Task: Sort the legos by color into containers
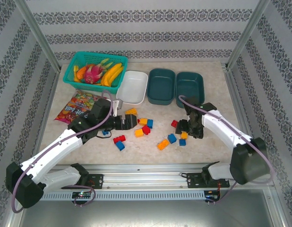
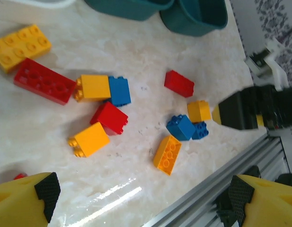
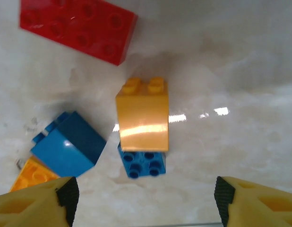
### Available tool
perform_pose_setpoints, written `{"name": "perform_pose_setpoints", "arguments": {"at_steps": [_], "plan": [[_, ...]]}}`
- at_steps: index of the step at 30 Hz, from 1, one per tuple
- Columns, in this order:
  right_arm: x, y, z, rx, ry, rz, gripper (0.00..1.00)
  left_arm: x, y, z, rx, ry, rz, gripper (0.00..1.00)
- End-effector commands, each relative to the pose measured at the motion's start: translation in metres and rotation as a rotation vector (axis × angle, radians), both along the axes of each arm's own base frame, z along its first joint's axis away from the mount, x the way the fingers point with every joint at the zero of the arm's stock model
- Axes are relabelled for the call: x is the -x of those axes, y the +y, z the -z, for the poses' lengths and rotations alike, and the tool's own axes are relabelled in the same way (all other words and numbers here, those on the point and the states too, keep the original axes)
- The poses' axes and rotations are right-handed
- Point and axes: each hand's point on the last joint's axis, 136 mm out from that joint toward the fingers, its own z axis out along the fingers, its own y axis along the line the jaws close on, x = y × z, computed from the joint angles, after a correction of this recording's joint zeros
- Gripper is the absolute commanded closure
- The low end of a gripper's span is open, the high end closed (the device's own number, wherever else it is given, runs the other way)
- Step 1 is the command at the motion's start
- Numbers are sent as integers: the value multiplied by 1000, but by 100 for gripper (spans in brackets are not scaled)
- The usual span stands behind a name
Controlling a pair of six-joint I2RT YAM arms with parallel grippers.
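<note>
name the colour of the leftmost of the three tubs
The tub is white, clearest in the top external view.

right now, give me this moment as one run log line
left gripper open, empty | right gripper open over yellow lego | containers empty

Top cam: you can't read the jaws of the right gripper [image 1: 185, 128], a dark mass low over the legos. The left arm [image 1: 65, 142] covers half a blue lego [image 1: 105, 133] and the right edge of the snack bag [image 1: 73, 109]. Left wrist cam: two teal tubs [image 2: 132, 7] cut by top edge; red lego [image 2: 19, 176] mostly behind the left-gripper pad [image 2: 47, 189]. Right wrist cam: red brick [image 3: 77, 26] cropped at top, orange brick [image 3: 35, 176] half behind the right-gripper pad [image 3: 68, 198], blue 2x2 [image 3: 142, 164] partly under a yellow-orange brick [image 3: 142, 116].
</note>
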Motion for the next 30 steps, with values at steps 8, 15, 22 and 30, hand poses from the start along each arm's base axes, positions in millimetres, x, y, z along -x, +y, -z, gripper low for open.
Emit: {"name": "perform_pose_setpoints", "arguments": {"at_steps": [8,15,22,30], "plan": [[-15,6,37,-35,67,-6,32,-2,-37,3,13,-30,77,8],[-14,5,52,-16,110,4,43,2,-46,5,-1,-32,95,8],[-13,-1,49,25,99,-2,64,3,-50,6,4,-33,92,8],[-36,-10,-37,73,-136,0,69,-19,-53,-49,49,-126,20,7]]}}
